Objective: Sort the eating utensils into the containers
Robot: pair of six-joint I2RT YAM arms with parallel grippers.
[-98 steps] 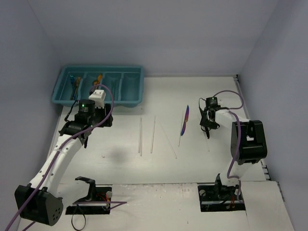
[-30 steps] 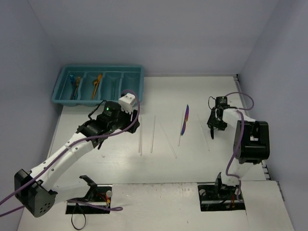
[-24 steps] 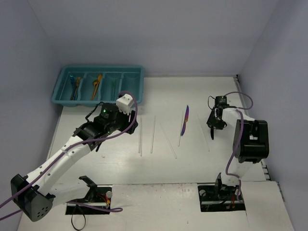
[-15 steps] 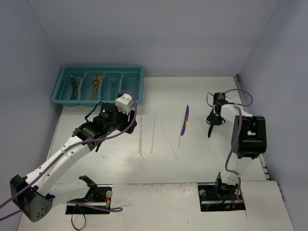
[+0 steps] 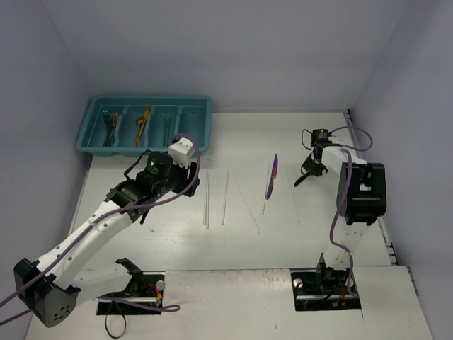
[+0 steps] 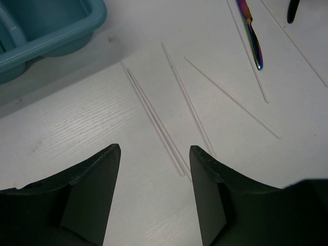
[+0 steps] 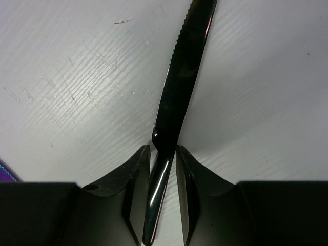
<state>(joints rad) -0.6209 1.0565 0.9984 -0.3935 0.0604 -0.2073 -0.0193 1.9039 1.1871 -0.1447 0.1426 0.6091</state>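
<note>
While the right gripper (image 7: 163, 151) straddles the black knife (image 7: 179, 87) at the right, the left gripper (image 6: 154, 169) hangs half open over pale sticks (image 6: 154, 115) — empty; the teal tray (image 5: 106, 149) sits far left.

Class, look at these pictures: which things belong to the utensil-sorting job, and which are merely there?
Belong: teal tray; sorted utensils in it; pale sticks; rainbow knife; black knife between the right gripper's fingers.
Merely there: white table; purple cables.
</note>
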